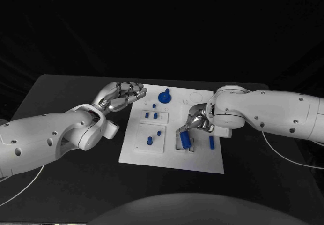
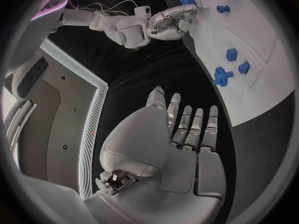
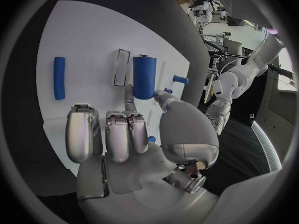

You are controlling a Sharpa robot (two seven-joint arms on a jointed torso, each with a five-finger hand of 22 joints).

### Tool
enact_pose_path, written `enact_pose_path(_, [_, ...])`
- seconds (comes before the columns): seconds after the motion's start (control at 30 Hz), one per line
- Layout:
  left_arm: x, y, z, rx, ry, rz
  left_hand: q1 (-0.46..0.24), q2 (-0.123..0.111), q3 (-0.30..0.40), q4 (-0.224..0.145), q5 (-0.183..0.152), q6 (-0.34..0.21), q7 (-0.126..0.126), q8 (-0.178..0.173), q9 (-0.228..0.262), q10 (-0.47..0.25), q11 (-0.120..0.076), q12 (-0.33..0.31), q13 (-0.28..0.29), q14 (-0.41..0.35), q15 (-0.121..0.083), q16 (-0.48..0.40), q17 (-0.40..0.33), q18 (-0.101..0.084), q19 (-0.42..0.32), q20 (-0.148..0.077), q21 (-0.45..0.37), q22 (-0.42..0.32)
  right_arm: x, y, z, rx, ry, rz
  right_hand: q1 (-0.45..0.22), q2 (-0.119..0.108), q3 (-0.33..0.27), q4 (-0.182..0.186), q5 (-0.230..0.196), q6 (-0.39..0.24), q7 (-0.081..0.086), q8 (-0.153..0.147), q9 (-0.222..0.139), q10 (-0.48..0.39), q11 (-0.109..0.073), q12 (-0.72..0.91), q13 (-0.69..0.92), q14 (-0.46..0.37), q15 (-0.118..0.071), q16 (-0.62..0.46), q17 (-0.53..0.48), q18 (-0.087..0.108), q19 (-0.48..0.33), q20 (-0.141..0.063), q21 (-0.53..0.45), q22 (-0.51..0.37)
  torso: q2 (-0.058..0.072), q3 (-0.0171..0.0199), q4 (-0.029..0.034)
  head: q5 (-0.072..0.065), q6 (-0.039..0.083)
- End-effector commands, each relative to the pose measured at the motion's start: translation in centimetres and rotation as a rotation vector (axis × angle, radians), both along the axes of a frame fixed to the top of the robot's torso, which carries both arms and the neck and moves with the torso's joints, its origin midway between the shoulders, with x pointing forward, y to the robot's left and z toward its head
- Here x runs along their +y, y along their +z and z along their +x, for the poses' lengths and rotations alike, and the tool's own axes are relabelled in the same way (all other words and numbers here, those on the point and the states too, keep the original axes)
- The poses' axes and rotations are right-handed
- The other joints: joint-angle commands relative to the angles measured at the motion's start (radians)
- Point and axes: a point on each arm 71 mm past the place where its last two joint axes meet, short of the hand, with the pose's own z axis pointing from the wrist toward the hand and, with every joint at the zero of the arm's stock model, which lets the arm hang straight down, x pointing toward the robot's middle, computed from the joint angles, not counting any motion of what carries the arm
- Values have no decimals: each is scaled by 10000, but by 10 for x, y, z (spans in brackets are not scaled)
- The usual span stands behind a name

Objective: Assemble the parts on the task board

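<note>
The white task board lies mid-table. My right hand is over its right half and pinches a blue cylinder between thumb and a finger. The cylinder's lower end is just above the board beside a rectangular slot. The right wrist view shows the cylinder held at its near end. My left hand hovers by the board's far left corner, holding nothing, with its fingers apart from the board. A blue gear-shaped part stands at the board's far edge.
Small blue pegs stand in the left blocks, with others nearer me. A blue bar lies flat at the board's right side, right of the cylinder. Black table surrounds the board.
</note>
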Motion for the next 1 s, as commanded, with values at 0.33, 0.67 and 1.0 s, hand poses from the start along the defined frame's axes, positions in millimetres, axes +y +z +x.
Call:
enact_pose_path(0.33, [-2, -1, 0, 130, -180, 31, 85, -7, -27, 5, 48, 49, 34, 53, 13, 95, 0, 50, 7, 79, 33, 72, 12, 59, 76, -19, 71, -8, 0, -2, -3, 98, 213, -152, -788, 149, -659, 649, -2175, 145, 88, -407, -385, 1042, 149, 38, 2634, 1027, 127, 34, 2633, 172, -29, 129, -149, 1881, 1, -2, 6, 30, 1])
enact_pose_path(0.67, [-2, -1, -1, 204, -207, 70, 91, -3, -28, 6, 53, 55, 39, 57, 14, 101, 6, 51, 8, 99, 47, 92, 14, 69, 77, -21, 73, -9, -3, -2, -2, -44, 63, -112, -1101, 164, -1137, 973, -3080, 157, 122, -586, -542, 1042, 184, 38, 2634, 1027, 154, 34, 2633, 190, -47, 149, -258, 1864, 6, -2, 10, 61, 1])
enact_pose_path(1.0, [-2, -1, -1, 214, -226, 87, 97, 4, -28, 7, 59, 63, 44, 63, 15, 111, 16, 54, 8, 119, 57, 114, 16, 80, 79, -22, 76, -10, -17, 5, -5, -973, -794, 848, -1494, -91, -2125, 1173, -3172, -265, 253, -881, -706, 1042, 278, 38, 2634, 1027, 225, 34, 2633, 173, 4, 197, -218, 1892, 10, 1, 17, 95, 1])
